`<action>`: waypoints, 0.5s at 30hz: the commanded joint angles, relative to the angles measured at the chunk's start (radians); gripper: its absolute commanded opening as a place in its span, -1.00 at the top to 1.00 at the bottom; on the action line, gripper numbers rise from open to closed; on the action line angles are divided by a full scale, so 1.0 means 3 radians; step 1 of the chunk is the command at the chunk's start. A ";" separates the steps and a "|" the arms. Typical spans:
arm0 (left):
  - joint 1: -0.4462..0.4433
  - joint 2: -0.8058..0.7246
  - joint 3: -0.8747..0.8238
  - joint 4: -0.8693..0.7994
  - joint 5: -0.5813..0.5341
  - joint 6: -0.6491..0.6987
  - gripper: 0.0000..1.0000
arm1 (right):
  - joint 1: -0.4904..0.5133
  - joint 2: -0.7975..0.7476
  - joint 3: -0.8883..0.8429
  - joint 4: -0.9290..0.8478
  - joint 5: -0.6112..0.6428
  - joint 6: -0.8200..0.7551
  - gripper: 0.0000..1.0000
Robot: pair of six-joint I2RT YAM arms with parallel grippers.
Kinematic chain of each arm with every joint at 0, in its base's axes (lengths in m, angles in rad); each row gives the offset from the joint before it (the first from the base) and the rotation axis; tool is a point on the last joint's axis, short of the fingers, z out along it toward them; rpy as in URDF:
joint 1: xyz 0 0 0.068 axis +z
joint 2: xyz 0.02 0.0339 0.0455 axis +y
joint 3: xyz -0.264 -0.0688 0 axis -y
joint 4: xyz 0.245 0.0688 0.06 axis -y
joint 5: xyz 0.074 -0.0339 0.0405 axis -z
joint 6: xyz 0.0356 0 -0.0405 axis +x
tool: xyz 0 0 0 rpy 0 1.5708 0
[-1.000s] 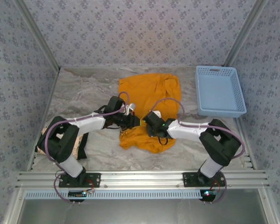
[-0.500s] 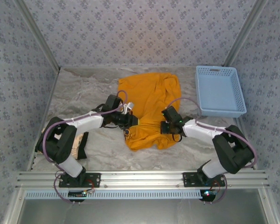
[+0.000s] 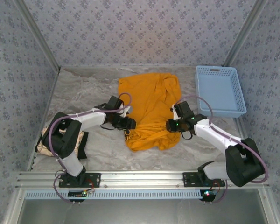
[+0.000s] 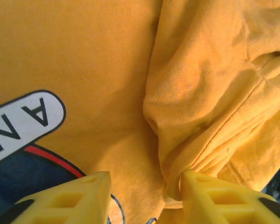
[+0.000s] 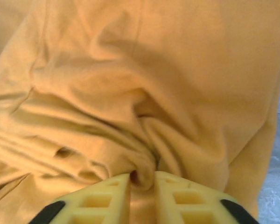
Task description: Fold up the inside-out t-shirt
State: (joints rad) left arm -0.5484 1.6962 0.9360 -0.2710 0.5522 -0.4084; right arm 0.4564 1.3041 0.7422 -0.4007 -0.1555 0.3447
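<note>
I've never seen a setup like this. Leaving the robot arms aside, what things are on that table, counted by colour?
Orange: 1, the t-shirt
Blue: 1, the basket
Beige with black edge: 1, the cloth
Total: 3

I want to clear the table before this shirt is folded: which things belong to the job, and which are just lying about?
Job: t-shirt.
Lying about: blue basket; beige cloth.
</note>
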 commanded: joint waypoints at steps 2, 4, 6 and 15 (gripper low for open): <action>-0.0175 -0.0165 0.0244 -0.0150 -0.0167 0.0311 0.06 | 0.0165 0.0108 0.0359 -0.0196 -0.0076 -0.0071 0.36; -0.0288 -0.0140 0.0382 -0.0264 -0.0239 0.0377 0.06 | 0.0201 0.0212 0.0437 -0.0165 -0.0029 -0.0066 0.27; -0.0369 -0.0076 0.0469 -0.0264 -0.0240 0.0357 0.06 | 0.0206 0.0324 0.0457 -0.0075 -0.0135 -0.0045 0.29; -0.0388 0.0063 0.0483 -0.0115 -0.0270 0.0185 0.09 | 0.0260 0.0540 0.0342 0.0254 -0.0377 0.0134 0.18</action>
State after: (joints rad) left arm -0.6724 1.7081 1.0813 -0.3141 0.4786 -0.3431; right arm 0.5262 1.4624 0.8589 -0.3595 -0.2287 0.3592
